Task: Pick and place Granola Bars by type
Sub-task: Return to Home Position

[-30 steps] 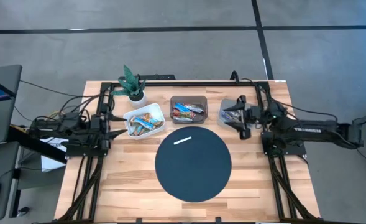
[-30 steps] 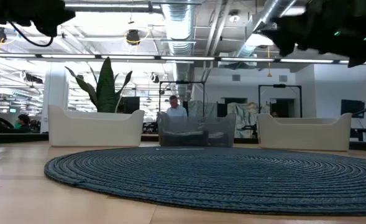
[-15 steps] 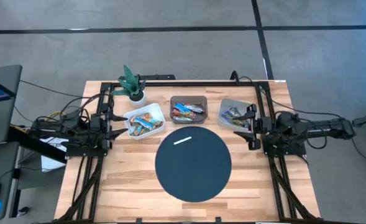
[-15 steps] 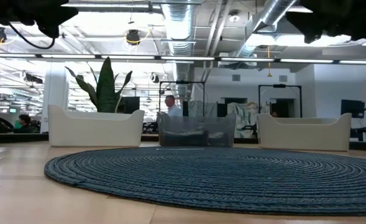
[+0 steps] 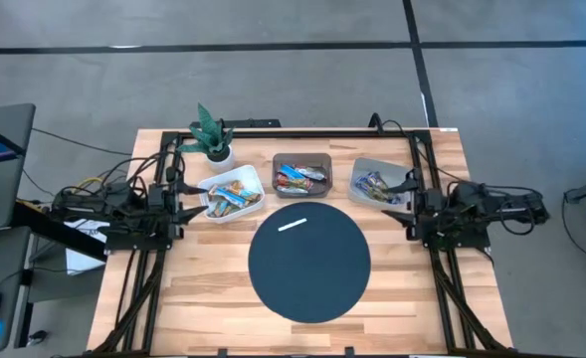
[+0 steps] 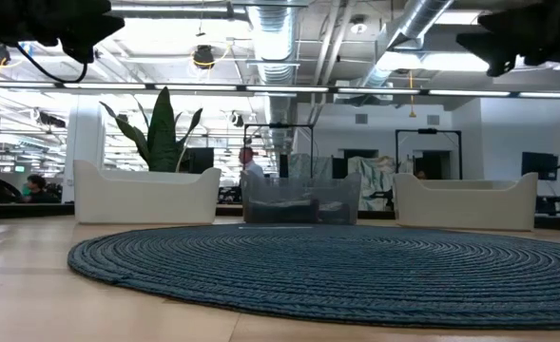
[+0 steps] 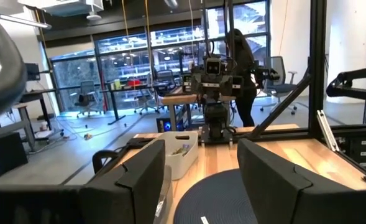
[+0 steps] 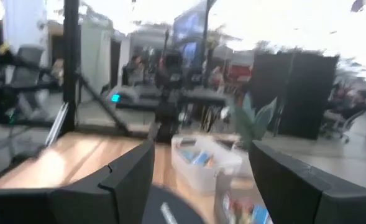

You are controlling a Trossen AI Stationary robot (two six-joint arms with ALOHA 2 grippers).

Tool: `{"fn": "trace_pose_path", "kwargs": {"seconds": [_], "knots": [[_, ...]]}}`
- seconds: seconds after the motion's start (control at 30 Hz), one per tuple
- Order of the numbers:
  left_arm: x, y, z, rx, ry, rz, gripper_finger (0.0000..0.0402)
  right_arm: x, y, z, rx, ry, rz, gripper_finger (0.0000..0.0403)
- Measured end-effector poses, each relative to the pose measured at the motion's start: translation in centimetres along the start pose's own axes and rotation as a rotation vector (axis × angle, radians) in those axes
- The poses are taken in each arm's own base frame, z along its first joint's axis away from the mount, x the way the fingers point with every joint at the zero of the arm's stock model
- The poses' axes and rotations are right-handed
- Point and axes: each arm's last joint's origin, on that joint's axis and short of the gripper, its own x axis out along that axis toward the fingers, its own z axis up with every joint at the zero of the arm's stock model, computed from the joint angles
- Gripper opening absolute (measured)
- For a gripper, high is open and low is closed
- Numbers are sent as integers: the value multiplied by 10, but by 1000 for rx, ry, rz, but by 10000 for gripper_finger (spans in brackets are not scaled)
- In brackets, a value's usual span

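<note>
The Granola Bars lie sorted in three bins along the table's far side. Mostly brown ones fill the white bin, multicoloured ones the dark bin, and mostly blue ones the grey bin. My left gripper hovers open just left of the white bin, pointing level toward the table's right. My right gripper hovers open beside the grey bin's right edge, pointing toward the table's left. Both wrist views show nothing between my left gripper's or my right gripper's fingers.
A round dark woven mat covers the table's middle, with a thin white strip lying on its far part. A small potted plant stands at the far left. Black frame rails run along both sides.
My right gripper has drawn back from over the grey bin toward the table's right edge and swung to point level toward the left, staying open. The bars in the grey bin, covered before, show now. A person in the room behind has walked a little leftward.
</note>
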Motion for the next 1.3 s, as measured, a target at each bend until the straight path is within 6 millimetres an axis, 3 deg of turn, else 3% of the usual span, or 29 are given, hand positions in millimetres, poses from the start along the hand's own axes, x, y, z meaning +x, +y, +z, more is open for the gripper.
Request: {"fn": "trace_pose_path", "kwargs": {"seconds": [0.13,0.4,0.63,1.07,1.3], "knots": [[0,0,0,2,2,0,197,0,2,-6,12,49,38,255],[0,-1,-2,6,17,-16,197,6,9,-40,13,41,31,255],[0,-1,-3,8,28,-17,197,6,9,-40,54,30,48,255],[5,-6,-27,7,67,-24,197,6,12,-45,36,68,130,255],[5,-8,-26,-9,43,-97,197,6,12,-45,70,71,126,255]]}}
